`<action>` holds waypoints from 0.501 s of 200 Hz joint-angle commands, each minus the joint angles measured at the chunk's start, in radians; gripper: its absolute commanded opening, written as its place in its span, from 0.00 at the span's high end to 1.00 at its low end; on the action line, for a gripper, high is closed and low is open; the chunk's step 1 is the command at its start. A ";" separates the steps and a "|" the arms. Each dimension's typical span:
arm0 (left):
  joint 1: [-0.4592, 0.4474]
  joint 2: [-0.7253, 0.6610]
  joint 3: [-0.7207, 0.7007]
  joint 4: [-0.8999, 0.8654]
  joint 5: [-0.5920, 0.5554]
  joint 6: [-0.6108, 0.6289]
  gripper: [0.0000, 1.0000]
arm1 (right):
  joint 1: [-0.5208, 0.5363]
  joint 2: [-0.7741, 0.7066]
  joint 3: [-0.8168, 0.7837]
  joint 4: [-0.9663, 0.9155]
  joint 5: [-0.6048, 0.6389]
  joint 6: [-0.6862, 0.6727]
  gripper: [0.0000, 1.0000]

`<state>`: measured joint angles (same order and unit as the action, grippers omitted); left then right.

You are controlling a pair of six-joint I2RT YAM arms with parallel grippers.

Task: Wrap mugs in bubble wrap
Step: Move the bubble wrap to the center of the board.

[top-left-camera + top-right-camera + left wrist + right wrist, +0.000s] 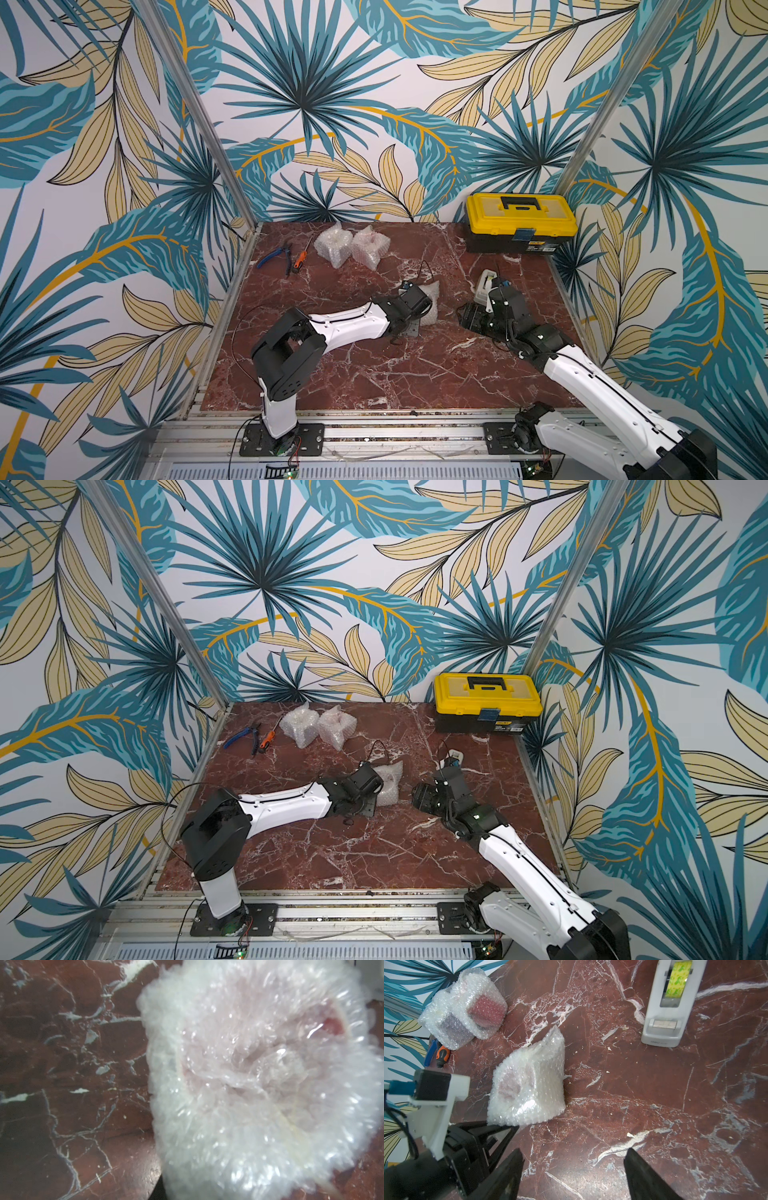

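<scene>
Two mugs done: red wrapped mug [483, 1009] and greyish wrapped mug [452, 1026] are set side by side at the table's [415, 365] rear. Third mug [332, 1028] is found mid-table, swathed in crinkled, translucent bubble wrap [529, 1084], red glimpsed within; securing is judged complete. Left gripper [515, 1127] is clamped on the wrap's edge — right gripper [573, 1172] is held apart, empty.

Mug [508, 1086]: veiled by wrap [542, 1076] beyond left fingers [509, 1136] | left wrist view: blurred | dispenser [675, 1001]: cut off beyond right fingers [508, 1172]
</scene>
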<state>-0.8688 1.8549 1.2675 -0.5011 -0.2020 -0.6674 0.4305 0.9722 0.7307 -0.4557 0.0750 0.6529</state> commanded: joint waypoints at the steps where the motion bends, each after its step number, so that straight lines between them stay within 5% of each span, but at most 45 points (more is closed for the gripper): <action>1: 0.049 0.047 0.101 -0.017 -0.015 0.021 0.78 | -0.006 -0.015 -0.017 -0.039 0.016 -0.012 0.22; 100: 0.235 0.394 0.646 -0.227 -0.188 0.064 0.78 | -0.017 -0.002 -0.026 -0.037 0.002 -0.007 0.22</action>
<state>-0.6640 2.1773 1.7515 -0.6415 -0.3008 -0.6151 0.4202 0.9688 0.7288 -0.4706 0.0742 0.6533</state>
